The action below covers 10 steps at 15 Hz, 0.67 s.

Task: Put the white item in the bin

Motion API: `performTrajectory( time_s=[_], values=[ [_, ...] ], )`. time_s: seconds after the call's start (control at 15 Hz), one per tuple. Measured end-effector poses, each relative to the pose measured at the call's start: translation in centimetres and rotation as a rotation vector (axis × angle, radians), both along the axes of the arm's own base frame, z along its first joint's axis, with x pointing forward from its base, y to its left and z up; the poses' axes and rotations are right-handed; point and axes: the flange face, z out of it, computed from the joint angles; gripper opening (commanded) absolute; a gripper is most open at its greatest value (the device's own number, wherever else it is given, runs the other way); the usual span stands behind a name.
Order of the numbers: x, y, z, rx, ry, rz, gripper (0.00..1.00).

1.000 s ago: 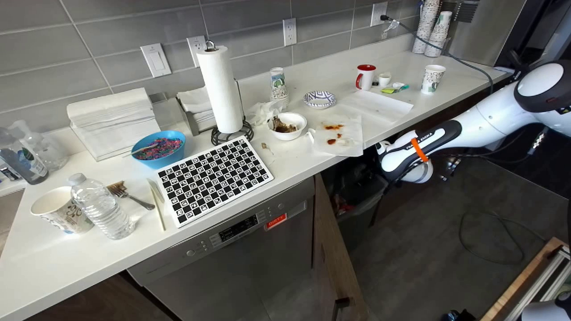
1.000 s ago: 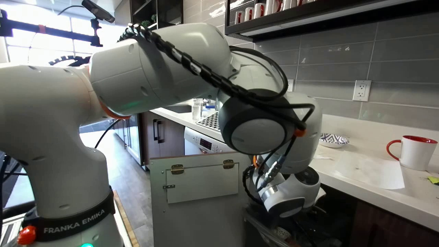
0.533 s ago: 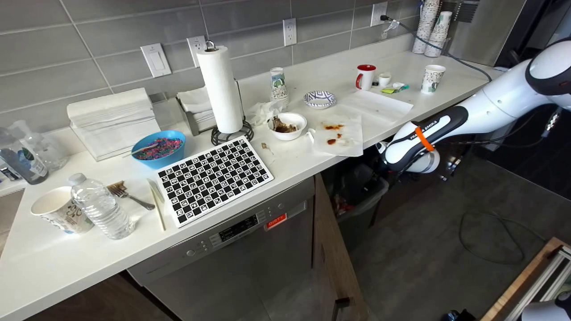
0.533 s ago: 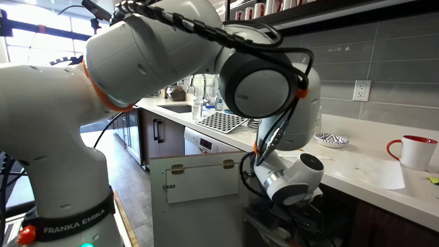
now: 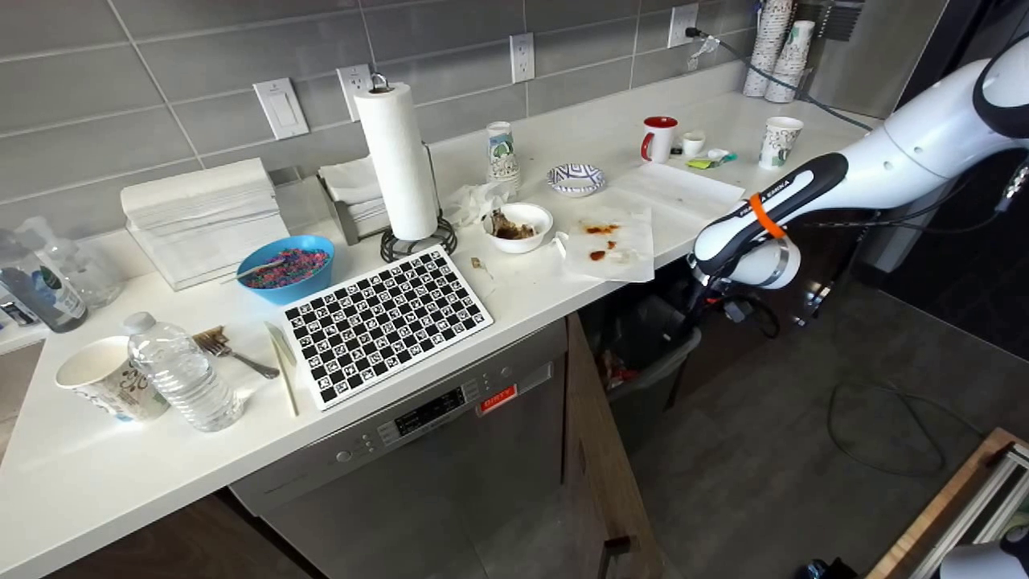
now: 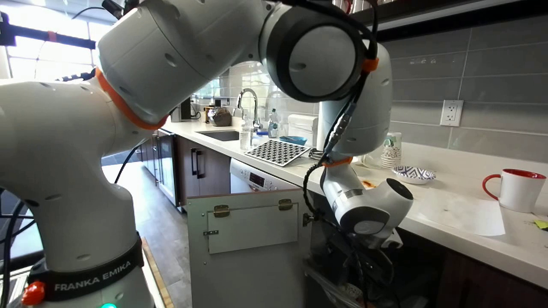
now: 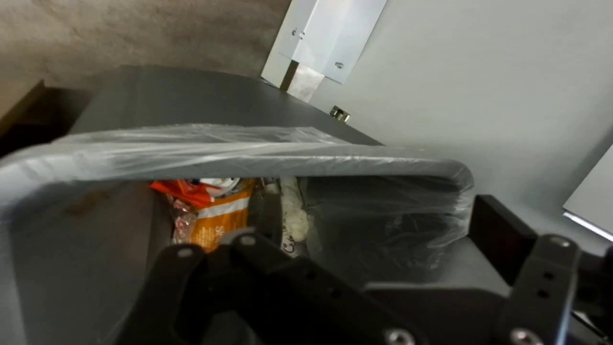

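In both exterior views my arm stands higher than a second ago, and my gripper with it. The fingers are spread wide, holding nothing. The bin lies below my gripper; pale scraps rest inside it, and whether one is the white item I cannot tell.
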Motion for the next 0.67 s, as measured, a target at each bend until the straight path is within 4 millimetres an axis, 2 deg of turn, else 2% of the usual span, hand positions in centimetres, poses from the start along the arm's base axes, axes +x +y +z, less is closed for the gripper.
performTrajectory(
  time_s=[0.2,0.67],
  values=[
    [-0.8,-0.4,1.9,-0.054,0.045,-0.073,1.00],
    [-1.4,0.3,9.2,-0.196,-0.050,-0.073,1.00]
  ],
)
